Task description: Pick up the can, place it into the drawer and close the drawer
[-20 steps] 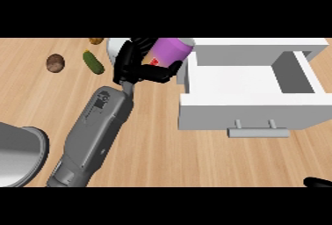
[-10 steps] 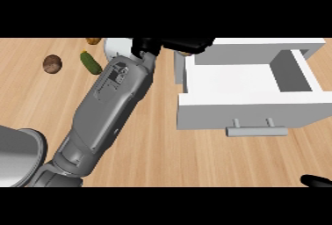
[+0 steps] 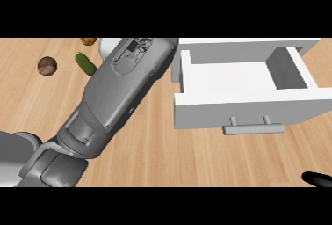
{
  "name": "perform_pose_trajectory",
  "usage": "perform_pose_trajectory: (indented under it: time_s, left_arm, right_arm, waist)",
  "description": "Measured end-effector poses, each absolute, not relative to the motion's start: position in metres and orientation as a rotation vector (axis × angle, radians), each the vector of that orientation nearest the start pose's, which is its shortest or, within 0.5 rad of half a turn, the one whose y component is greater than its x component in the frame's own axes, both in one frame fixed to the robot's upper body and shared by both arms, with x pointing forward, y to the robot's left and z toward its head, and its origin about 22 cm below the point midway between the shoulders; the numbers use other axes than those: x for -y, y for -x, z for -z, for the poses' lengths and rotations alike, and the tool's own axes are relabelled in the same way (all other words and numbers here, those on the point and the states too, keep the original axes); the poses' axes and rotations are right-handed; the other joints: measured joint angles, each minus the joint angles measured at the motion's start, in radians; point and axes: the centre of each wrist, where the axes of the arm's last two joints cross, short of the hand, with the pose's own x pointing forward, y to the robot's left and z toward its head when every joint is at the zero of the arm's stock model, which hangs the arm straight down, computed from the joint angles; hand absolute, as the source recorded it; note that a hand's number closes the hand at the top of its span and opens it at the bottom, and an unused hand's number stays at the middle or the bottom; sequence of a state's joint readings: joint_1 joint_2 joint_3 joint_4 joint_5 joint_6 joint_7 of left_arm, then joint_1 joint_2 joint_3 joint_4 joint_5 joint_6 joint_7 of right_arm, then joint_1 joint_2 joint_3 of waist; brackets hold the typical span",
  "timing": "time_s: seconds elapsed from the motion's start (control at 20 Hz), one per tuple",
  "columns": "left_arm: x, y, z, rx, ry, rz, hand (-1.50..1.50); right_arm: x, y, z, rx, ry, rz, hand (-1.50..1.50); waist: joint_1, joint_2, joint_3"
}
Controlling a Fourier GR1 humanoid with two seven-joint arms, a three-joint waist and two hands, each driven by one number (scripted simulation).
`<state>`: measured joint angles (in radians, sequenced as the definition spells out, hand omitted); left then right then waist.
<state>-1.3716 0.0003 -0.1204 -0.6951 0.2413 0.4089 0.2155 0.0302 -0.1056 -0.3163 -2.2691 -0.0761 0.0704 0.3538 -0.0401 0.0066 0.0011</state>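
Head view shows no can anywhere; the left forearm (image 3: pixel 107 101) runs up from the near left to the far edge, and its robot hand lies past that edge, out of sight. So where the can sits relative to that robot hand cannot be told. The white drawer (image 3: pixel 243 94) stands pulled open at the right, its inside bare white, its grey handle (image 3: pixel 253 128) on the near front. The tabletop (image 3: pixel 194 158) is pale wood planks. At the far left lie a green pickle-shaped thing (image 3: pixel 85 63), a brown round thing (image 3: pixel 47 65) and a small tan item (image 3: pixel 89 41). A white object (image 3: pixel 107 45) peeks from behind the forearm. At the near right corner a black fingertip of the right robot hand (image 3: pixel 318 179) shows; whether it is open or closed cannot be told.
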Motion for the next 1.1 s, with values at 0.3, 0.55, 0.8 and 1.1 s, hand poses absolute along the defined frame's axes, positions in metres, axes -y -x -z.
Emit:
perform_pose_trajectory:
  time_s: [0.3,0.55,0.8,1.1]
  left_arm:
    - [0.011,-0.425,-0.254,1.686,0.058,0.209,1.50]
    - [0.017,-0.429,-0.258,1.684,0.019,0.210,1.50]
    - [0.017,-0.433,-0.251,1.691,-0.044,0.185,-1.50]
    - [0.020,-0.433,-0.254,1.704,-0.113,0.123,-1.50]
  right_arm:
    - [0.291,-0.178,-0.161,1.901,0.254,0.041,-1.50]
    - [0.296,-0.180,-0.165,1.906,0.255,0.030,-1.50]
    - [0.295,-0.182,-0.164,1.908,0.249,0.017,-1.50]
    - [0.295,-0.186,-0.165,1.914,0.241,-0.004,-1.50]
  waist:
    - [-0.024,0.005,0.001]
    - [-0.038,0.010,0.001]
    - [-0.050,0.014,0.002]
    - [-0.064,0.017,0.003]
